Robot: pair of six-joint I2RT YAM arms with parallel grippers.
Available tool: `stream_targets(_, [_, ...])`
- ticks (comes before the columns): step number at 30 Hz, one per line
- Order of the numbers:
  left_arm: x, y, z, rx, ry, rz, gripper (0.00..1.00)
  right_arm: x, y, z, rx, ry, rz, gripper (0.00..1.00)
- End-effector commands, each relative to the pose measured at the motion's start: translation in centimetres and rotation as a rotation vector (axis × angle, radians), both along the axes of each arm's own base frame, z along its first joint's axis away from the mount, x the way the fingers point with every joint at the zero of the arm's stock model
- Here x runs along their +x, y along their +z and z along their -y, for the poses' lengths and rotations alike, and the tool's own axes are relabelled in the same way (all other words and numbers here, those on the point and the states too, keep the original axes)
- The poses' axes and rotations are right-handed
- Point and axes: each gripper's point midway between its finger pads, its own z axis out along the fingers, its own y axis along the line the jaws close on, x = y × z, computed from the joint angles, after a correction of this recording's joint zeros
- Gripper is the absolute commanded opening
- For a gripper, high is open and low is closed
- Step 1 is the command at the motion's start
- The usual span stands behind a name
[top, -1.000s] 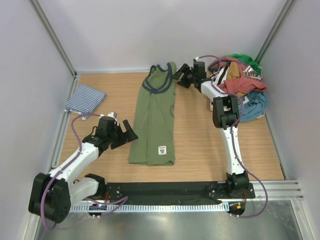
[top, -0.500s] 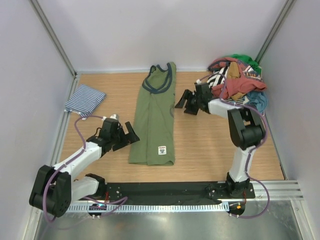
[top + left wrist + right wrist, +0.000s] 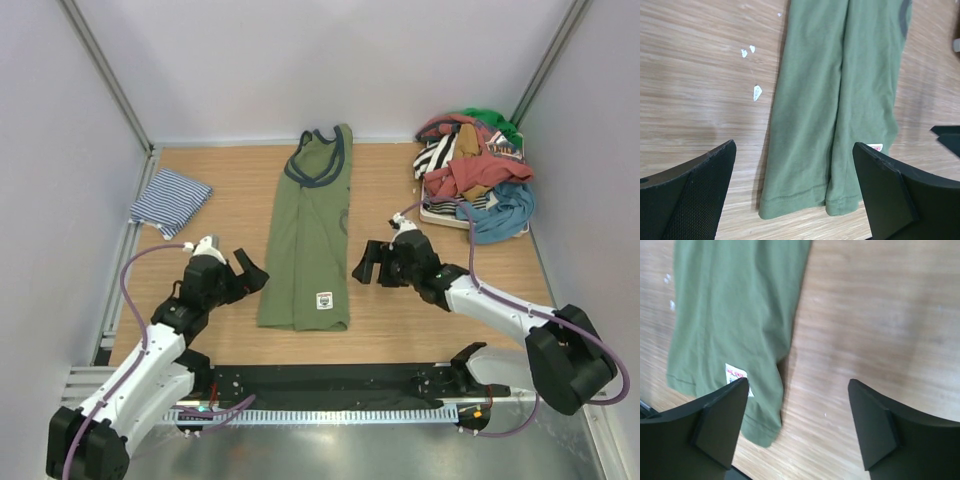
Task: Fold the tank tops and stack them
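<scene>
Swinging away from the neck end at 12 o'clock, the right gripper [image 3: 364,264] now sits just beside the hem of the olive green tank top [image 3: 310,240], at its 4 o'clock, jaws spread wide and empty. The left gripper [image 3: 252,272] has eased back a little and flanks the hem at 8 o'clock, equally wide and empty. The top lies mid-tabletop [image 3: 395,205] as a long lengthwise-folded strip, neck toward 12. The striped tank top [image 3: 170,198] rests folded at 10 o'clock. Both grippers look set to take the hem corners for a hem-to-neck fold.
</scene>
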Motion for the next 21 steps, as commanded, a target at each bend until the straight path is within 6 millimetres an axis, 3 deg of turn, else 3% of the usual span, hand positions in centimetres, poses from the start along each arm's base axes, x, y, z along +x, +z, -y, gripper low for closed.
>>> stream_targets(1, [-0.5, 0.6, -0.1, 0.018, -0.026, 0.029, 0.99, -1.4, 0.3, -0.7, 0.022, -0.024, -0.012, 0.84])
stream_targets(8, [-2.6, -0.7, 1.8, -0.046, -0.132, 0.005, 0.93, -6.1, -0.1, -3.1, -0.006, 0.03, -0.074, 0.74])
stream_targets(12, [-3.2, -1.2, 1.9, -0.065, -0.138, 0.005, 0.87, -9.1, -1.7, -4.2, -0.035, 0.047, -0.133, 0.68])
stream_targets(14, [-3.3, -1.4, 1.9, -0.069, -0.134, -0.002, 0.87, -9.6, -2.4, -4.0, -0.053, 0.019, -0.128, 0.66])
stream_targets(16, [-3.3, -2.2, 1.9, -0.066, -0.124, -0.039, 0.86, -11.8, -3.5, -5.1, -0.061, 0.014, -0.153, 0.62])
stream_targets(21, [-3.7, -3.4, 2.2, -0.055, -0.138, -0.116, 0.82, -11.6, -4.4, -4.9, -0.089, -0.045, -0.139, 0.59])
